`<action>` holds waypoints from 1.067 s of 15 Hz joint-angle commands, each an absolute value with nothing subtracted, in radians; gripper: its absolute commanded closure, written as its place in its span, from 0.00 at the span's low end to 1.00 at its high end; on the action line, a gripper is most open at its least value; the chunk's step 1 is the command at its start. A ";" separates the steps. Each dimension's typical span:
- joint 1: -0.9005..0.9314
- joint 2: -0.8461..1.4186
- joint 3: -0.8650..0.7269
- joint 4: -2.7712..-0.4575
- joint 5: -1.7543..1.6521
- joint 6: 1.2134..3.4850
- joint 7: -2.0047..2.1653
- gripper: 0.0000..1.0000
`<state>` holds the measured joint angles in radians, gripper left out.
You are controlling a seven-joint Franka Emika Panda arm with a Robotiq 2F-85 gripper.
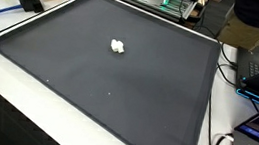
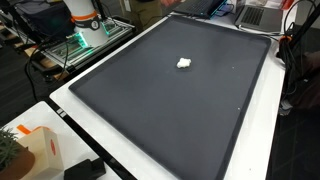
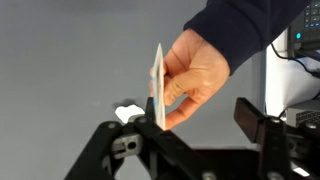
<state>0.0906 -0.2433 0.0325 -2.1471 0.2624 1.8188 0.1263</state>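
Evidently the thin white card (image 3: 158, 80) stands upright, edge-on, between the spread fingers of the gripper (image 3: 200, 112), hard by one of them, pinched by a person's hand (image 3: 200, 72) at its 3 o'clock. A good grip wants it centred, faces square to the pads, thumb clear. Contact is unclear; a white lump (image 3: 125, 113) at 8 o'clock is half hidden behind the finger.

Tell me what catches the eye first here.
In the wrist view, a person's hand holds a thin white card upright, close by one finger of the open gripper. In both exterior views, a small white lump lies near the middle of a big dark mat.
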 commanded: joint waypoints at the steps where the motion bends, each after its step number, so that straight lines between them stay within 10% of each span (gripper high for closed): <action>1: 0.074 -0.198 0.038 -2.088 0.290 1.760 0.158 0.51; 8: 0.069 -0.162 0.039 -2.043 0.287 1.733 0.165 1.00; 16: 0.067 -0.160 0.042 -2.043 0.266 1.759 0.153 0.96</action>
